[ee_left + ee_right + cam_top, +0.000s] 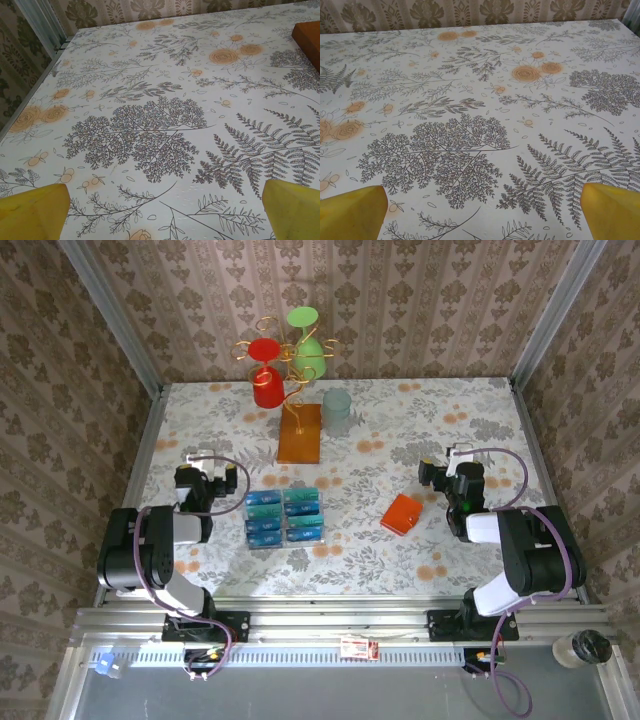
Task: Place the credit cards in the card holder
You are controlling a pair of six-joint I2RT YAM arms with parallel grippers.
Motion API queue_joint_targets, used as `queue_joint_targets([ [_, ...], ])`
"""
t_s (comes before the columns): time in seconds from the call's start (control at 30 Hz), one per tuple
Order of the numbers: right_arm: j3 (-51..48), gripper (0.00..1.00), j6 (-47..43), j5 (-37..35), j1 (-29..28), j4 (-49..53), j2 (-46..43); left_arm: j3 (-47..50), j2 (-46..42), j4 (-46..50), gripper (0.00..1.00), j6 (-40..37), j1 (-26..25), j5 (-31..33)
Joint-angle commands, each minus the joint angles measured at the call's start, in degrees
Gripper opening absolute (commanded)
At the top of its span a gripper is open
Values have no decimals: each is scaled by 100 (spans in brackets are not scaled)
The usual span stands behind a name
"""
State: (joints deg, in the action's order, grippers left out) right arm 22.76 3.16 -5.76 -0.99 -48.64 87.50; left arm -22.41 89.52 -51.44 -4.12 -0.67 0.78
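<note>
Left fingers (200, 462): fully open, holding nothing. They sit at the left side of the bench (455, 405), pointing far. In the left wrist view both yellow fingertips (35, 212) are at the bottom corners with bare floral cloth between them.

Right fingers (445, 466): same state, spread wide and empty, on the right side of the bench. In the right wrist view the fingertips (352, 215) frame plain cloth.

Credit cards (285, 517): eight, blue/teal, laid flat in a grid two across and four deep, on the bench just right of my left fingers. The rows sit tight together (I can't tell whether the edges touch).

Card holder (402, 514): small orange-red square, flat on the bench and turned diamond-wise. It looks closed. It is right of the cards and apart from them, near and left of my right fingers, and nothing touches it.

Far centre: gold wire stand (290, 365) on an orange-brown base (300, 432), with a red cup (266, 386) and a green cup (308, 352) hanging on it. A pale teal cup (337, 410) stands just right of the base. A corner of that base shows at the top right of the left wrist view.
</note>
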Motion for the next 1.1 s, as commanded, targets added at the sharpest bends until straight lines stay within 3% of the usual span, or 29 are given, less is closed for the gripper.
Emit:
queue_joint_targets([
  [0.0, 35, 100, -52, 22, -4, -53, 12, -13, -35, -77, 100, 25, -12, -100],
  [1.07, 79, 100, -43, 121, 29, 4, 12, -24, -33, -65, 100, 80, 88, -343],
])
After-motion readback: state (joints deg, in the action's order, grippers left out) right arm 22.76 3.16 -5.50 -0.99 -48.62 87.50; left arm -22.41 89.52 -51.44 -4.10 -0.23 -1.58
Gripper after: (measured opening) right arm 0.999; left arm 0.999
